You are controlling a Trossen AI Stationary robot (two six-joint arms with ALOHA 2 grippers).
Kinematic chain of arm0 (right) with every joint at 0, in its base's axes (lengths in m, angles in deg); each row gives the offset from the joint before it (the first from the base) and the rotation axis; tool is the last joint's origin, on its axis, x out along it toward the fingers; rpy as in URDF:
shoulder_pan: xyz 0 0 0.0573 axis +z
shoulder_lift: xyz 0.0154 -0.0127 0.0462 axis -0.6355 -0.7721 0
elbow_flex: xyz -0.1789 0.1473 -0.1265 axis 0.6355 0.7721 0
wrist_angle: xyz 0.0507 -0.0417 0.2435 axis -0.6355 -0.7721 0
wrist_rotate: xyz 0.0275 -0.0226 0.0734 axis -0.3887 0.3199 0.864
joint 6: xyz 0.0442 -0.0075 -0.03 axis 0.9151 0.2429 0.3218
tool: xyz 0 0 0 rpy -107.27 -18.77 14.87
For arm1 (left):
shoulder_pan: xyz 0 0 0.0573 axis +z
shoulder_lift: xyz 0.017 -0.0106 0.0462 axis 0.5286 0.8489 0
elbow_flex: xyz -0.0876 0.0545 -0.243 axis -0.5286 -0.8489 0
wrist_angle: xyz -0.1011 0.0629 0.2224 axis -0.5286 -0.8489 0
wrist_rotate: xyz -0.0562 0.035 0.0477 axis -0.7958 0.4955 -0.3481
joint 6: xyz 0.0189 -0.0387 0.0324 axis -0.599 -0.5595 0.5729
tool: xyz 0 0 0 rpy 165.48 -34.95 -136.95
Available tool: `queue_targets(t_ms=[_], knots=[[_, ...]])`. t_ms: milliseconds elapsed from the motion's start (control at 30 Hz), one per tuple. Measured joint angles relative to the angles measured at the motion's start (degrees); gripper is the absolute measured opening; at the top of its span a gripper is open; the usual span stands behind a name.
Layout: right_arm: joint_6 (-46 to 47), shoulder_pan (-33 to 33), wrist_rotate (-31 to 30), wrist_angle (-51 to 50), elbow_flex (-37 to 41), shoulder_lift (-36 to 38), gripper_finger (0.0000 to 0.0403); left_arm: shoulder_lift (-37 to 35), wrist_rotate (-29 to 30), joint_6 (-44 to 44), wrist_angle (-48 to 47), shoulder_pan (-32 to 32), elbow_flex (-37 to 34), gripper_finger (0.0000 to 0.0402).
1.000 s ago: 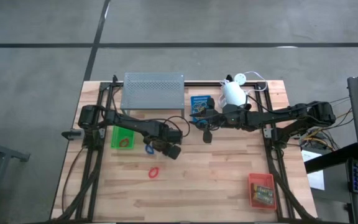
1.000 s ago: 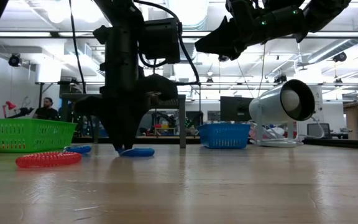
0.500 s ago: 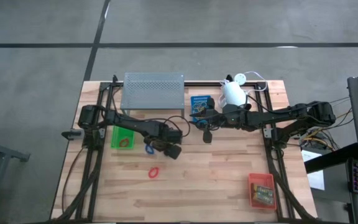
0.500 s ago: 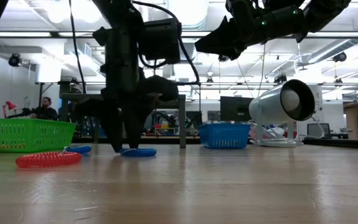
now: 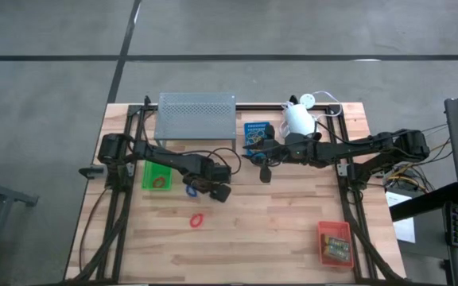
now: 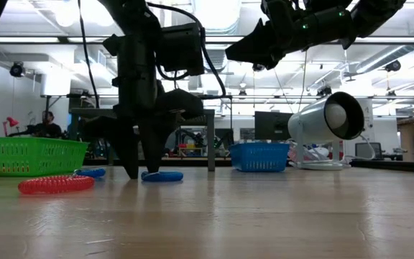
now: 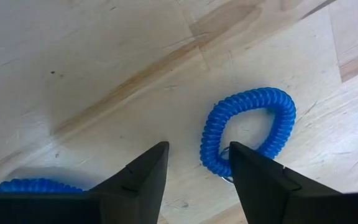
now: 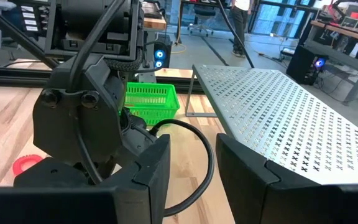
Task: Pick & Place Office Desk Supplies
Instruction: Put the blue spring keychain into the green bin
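Left gripper fingers open, empty, over blue coiled plastic loop beside green plastic tray; right gripper fingers parted, empty; loops still unsorted on surface.

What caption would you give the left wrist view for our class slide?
Left gripper open above the wooden table, one fingertip beside a blue coil loop, a second blue loop at the frame's edge.

second blue loop cut off at edge

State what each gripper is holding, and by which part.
Nothing is held. The left gripper stands open over the table, its fingers beside a blue coil loop without closing on it. The right gripper is open in the air, empty.
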Motion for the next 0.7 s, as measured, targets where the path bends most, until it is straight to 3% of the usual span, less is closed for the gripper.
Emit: queue_targets(t_ms=[433,700], knots=[[0.00,0.00,0.02,0.00,0.00,0.00,0.0127,0.15,0.33,0.36,-0.07,0.00,-0.15,0.0125],[0.00,0.00,0.01,0.00,-0.02,0.00,0.0127,0.22,0.31,0.42,-0.01,0.00,-0.15,0.0118]])
